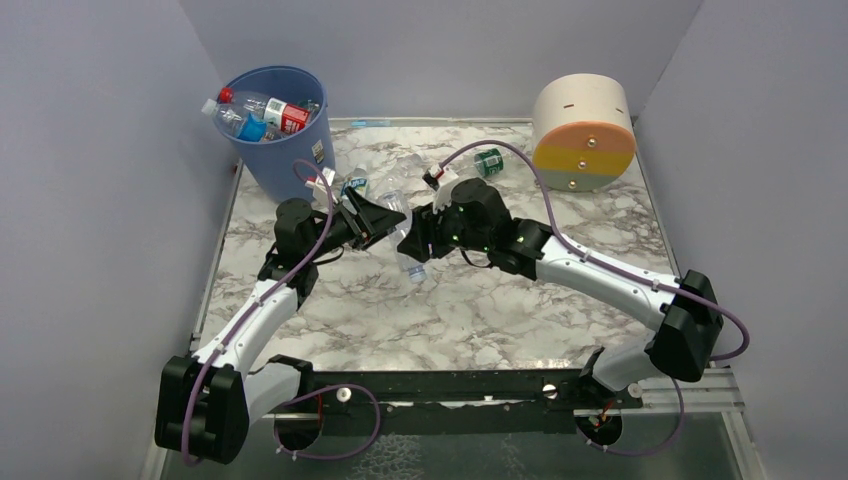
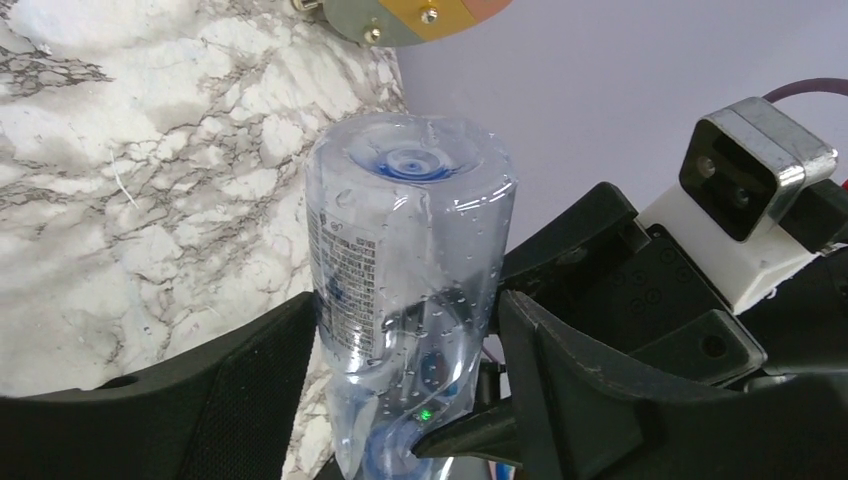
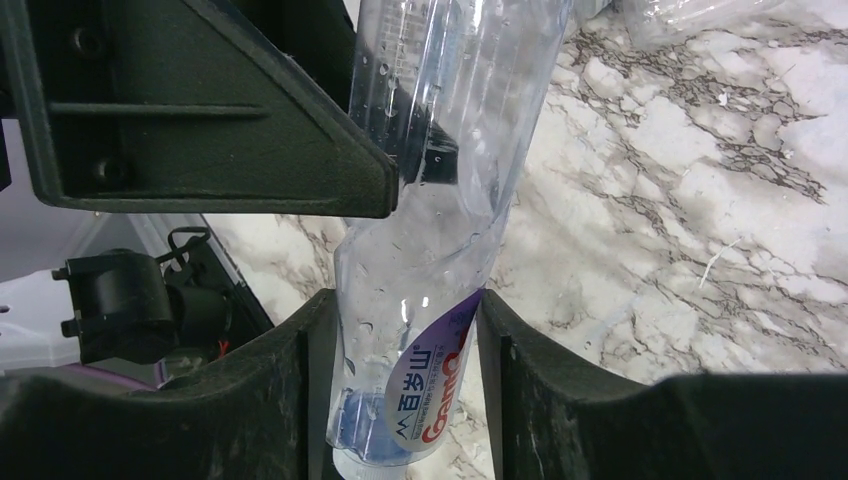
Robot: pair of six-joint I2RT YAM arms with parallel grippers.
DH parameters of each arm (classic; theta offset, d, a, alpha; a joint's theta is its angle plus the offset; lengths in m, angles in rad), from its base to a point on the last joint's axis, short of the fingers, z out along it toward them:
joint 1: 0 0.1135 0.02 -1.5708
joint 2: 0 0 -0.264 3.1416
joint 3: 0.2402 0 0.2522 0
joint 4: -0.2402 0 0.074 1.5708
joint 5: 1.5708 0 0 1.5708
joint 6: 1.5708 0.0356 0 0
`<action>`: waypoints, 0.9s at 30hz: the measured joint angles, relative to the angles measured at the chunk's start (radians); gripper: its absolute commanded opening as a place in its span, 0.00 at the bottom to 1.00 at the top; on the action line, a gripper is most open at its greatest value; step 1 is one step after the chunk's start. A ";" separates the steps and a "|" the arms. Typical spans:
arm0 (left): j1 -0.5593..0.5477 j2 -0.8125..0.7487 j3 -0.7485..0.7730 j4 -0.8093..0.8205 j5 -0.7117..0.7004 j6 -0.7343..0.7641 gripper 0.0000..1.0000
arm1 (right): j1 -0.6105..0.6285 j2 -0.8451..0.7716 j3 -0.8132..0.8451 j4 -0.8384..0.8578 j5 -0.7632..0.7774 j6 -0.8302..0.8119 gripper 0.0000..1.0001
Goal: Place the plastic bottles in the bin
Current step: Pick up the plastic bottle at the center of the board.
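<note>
A: Edges first. Where does the bin stand?

B: At the far left corner of the marble table, close against the grey walls to its left and behind it. A cream-orange-yellow drum sits on the same far edge, well to the bin's right.

A: Room to move?

B: The bin's mouth faces up, with binned bottles heaped toward its left rim. Loose bottles lie in the strip to the bin's right. One with a green label is just beside the bin's foot, a clear one is next to it, and another with a green label is farther right, toward the drum. Nearer the arm bases than that strip, bare marble shows out to the front rail.

A: The hands?

B: Both are on one held bottle, to the right of the bin, nearer the bases and apart from it.
- The left gripper is still closing on the bottle, with a finger at each side. The bottle's base points toward that wrist camera.
- The right gripper pinches the cap end at the purple-and-white label, with a finger touching each side.
- In the right wrist view, a finger of the left gripper is at the bottle higher up, and the plastic kinks there.

A: Is the bottle touching the table?

B: No, it is held clear of it.
</note>
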 measured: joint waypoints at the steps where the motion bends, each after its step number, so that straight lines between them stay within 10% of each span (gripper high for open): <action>1: 0.000 0.000 0.000 -0.002 -0.002 0.005 0.68 | 0.000 0.000 0.002 0.000 0.000 0.000 0.53; 27: -0.006 0.003 0.061 -0.142 -0.079 0.115 0.60 | 0.005 -0.108 0.040 -0.109 0.070 0.013 0.78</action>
